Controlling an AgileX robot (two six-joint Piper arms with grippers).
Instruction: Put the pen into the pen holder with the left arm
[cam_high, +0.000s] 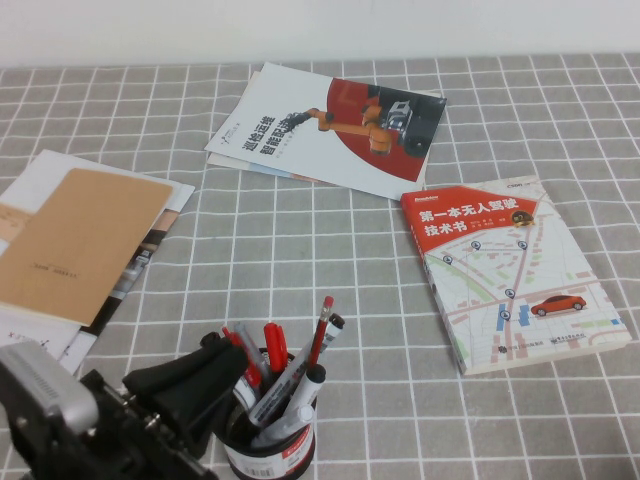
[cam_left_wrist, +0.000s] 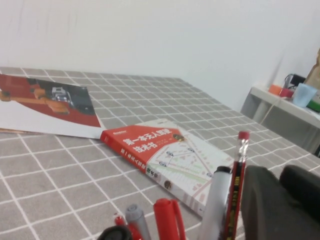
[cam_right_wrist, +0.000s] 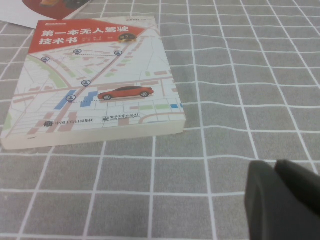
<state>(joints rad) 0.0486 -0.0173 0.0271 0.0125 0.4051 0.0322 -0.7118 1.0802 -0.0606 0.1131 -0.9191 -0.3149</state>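
Observation:
The black mesh pen holder (cam_high: 268, 452) with a white-and-red band stands at the table's near edge, holding several pens. The pen (cam_high: 287, 383), a whitish-grey marker with dark print and a black end, leans in the holder beside a slim red pencil (cam_high: 320, 335). It also shows in the left wrist view (cam_left_wrist: 216, 200), next to the pencil (cam_left_wrist: 237, 185). My left gripper (cam_high: 220, 352) (cam_left_wrist: 280, 172) is shut and empty, right beside the holder on its left. My right gripper (cam_right_wrist: 276, 165) is shut and empty over the tablecloth near a book; it is out of the high view.
A red-and-white map book (cam_high: 515, 270) (cam_right_wrist: 95, 80) lies right of centre. A robot brochure (cam_high: 330, 125) lies at the back. Brown and white papers (cam_high: 80, 240) lie on the left. Red-capped pens (cam_high: 272, 345) stand in the holder.

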